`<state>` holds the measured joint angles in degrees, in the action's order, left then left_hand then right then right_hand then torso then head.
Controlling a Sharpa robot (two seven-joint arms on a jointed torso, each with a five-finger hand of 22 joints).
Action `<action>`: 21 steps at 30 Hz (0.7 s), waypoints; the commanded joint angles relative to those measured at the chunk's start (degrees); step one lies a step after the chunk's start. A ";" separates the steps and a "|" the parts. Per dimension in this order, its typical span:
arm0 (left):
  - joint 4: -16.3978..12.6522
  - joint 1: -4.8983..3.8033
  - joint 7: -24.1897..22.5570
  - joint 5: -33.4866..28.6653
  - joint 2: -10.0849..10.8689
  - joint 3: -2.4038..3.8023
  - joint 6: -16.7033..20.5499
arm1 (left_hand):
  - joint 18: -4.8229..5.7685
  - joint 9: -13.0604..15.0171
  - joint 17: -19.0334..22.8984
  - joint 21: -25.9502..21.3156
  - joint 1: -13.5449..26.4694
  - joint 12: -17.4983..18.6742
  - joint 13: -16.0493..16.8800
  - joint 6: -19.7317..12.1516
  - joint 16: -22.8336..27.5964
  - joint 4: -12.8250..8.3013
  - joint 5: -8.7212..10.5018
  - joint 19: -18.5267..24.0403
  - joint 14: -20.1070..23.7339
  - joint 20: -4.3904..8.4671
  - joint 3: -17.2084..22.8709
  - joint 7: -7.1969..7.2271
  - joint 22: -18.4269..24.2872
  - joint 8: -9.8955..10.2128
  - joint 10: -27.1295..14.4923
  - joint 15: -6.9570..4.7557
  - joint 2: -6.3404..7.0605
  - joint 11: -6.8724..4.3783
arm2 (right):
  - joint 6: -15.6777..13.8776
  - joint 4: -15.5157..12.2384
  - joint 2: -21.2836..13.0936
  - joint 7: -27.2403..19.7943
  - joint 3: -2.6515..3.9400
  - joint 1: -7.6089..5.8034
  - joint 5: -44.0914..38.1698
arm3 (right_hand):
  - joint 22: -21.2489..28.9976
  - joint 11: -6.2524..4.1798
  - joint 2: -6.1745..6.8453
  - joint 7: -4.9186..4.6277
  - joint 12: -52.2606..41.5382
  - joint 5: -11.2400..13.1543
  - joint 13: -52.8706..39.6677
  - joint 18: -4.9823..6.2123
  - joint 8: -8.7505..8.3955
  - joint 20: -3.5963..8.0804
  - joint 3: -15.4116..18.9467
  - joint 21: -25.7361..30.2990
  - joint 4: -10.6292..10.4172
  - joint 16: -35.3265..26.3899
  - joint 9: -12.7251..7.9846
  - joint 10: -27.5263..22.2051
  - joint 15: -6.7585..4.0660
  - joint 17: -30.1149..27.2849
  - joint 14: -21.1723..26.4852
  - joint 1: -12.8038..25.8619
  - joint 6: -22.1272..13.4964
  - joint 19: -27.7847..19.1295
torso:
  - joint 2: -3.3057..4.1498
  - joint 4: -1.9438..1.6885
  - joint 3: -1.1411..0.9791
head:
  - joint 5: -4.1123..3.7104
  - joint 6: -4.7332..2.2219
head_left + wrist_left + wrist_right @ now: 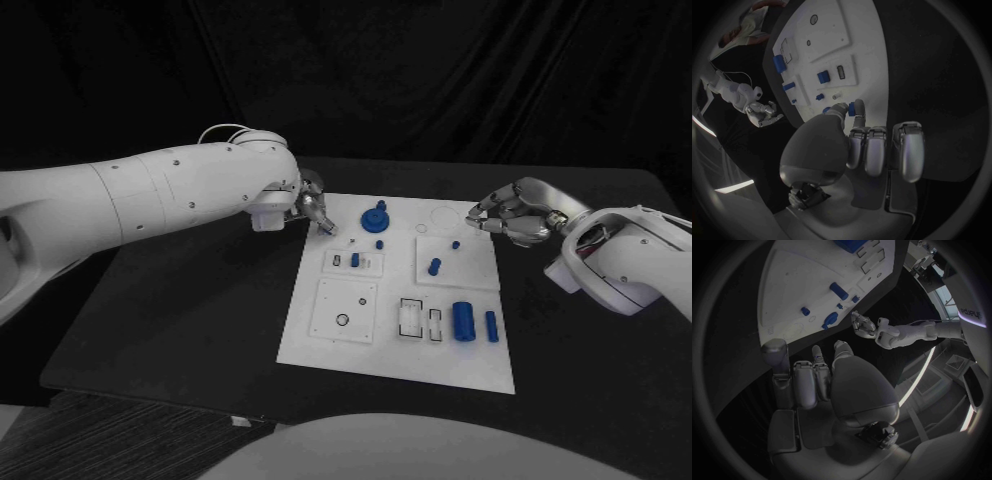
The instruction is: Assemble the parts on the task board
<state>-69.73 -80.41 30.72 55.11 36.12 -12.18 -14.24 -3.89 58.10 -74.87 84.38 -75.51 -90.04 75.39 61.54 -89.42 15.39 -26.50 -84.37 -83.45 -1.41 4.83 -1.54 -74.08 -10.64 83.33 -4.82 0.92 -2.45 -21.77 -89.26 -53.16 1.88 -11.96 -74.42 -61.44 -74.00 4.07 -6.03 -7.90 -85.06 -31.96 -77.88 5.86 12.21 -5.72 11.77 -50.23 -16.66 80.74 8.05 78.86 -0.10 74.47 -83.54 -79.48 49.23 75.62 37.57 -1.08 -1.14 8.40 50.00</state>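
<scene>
The white task board (404,300) lies mid-table with several blue parts on it. A blue knob-shaped part (375,217) stands near its far left corner. A thick blue cylinder (463,320) and a slim one (492,326) lie at the near right, and small blue pieces (434,266) dot the middle. My left hand (310,210) hovers at the far left corner, just left of the knob, with its fingers (873,145) curled and a small blue piece in them. My right hand (512,215) hangs beyond the far right corner, and its curled fingers (807,382) hold nothing.
Black tabletop (188,310) surrounds the board on all sides. The board carries raised white square plates (346,310) and rectangular slots (414,318). A dark curtain closes off the back. Bare table lies left and right of the board.
</scene>
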 commanded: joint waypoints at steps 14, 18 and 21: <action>-12.63 -3.00 1.80 -4.02 6.50 0.04 1.15 | 2.21 1.98 -15.13 -1.70 1.31 0.04 14.61 1.30 -0.58 0.05 0.66 -2.52 -6.55 0.52 8.14 0.63 -13.68 -1.15 6.67 -0.73 1.04 -0.42 | 0.00 -0.55 -0.46 1.74 0.03 0.11 -0.28 | -6.02 -0.63 -0.45 -0.08 0.97 -1.66 -4.40 1.64 0.32 -0.03 -0.83 1.68 0.34 -1.02 -0.65 1.21 -0.21 5.95 -0.74 -2.52 -0.26 -0.85 | -0.01 0.03 -0.15 | -0.08 0.00; -15.90 -2.72 1.94 -2.07 7.67 0.02 3.07 | 2.19 2.08 -15.13 -1.79 1.63 0.04 14.61 1.33 -0.58 0.12 0.57 -2.48 -6.55 0.49 8.44 0.61 -13.66 -1.21 6.67 -0.69 0.96 -0.38 | -0.03 -0.82 -0.61 1.90 0.03 0.11 -0.28 | -6.01 -0.62 -0.45 -0.08 1.02 -1.66 -4.34 1.64 0.35 -0.04 -0.87 1.71 0.35 -1.07 -0.64 1.12 -0.20 5.91 -0.70 -2.58 -0.20 -0.88 | -0.05 0.01 -0.19 | -0.37 0.00; -17.13 -2.26 1.98 -1.30 8.15 0.00 4.19 | 2.18 2.15 -15.13 -1.84 1.85 0.04 14.61 1.40 -0.58 0.17 0.59 -2.46 -6.55 0.48 8.56 0.60 -13.64 -1.28 6.67 -0.68 0.96 -0.36 | -0.04 -0.84 -0.55 1.95 0.03 0.10 -0.28 | -5.98 -0.62 -0.44 -0.08 1.04 -1.66 -4.31 1.66 0.37 -0.05 -0.89 1.85 0.35 -1.10 -0.64 1.08 -0.20 5.88 -0.68 -2.61 -0.17 -0.95 | -0.06 0.01 -0.18 | -0.20 0.00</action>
<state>-86.31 -82.97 32.60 52.94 44.17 -12.21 -12.55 -3.89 58.52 -74.86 83.07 -74.67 -90.04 75.39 61.55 -89.42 15.50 -25.48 -84.37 -83.45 -1.41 8.34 -1.55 -74.08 -10.64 83.34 -4.81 1.69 -2.45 -21.72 -89.93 -53.68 2.66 -11.96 -74.42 -61.44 -74.00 4.08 -6.03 -7.90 -85.05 -31.96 -77.88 5.86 12.21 -5.70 11.77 -49.57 -16.66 80.69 8.05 78.85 -0.10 74.47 -83.54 -79.49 49.24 74.98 37.53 -1.05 -1.32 8.07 50.00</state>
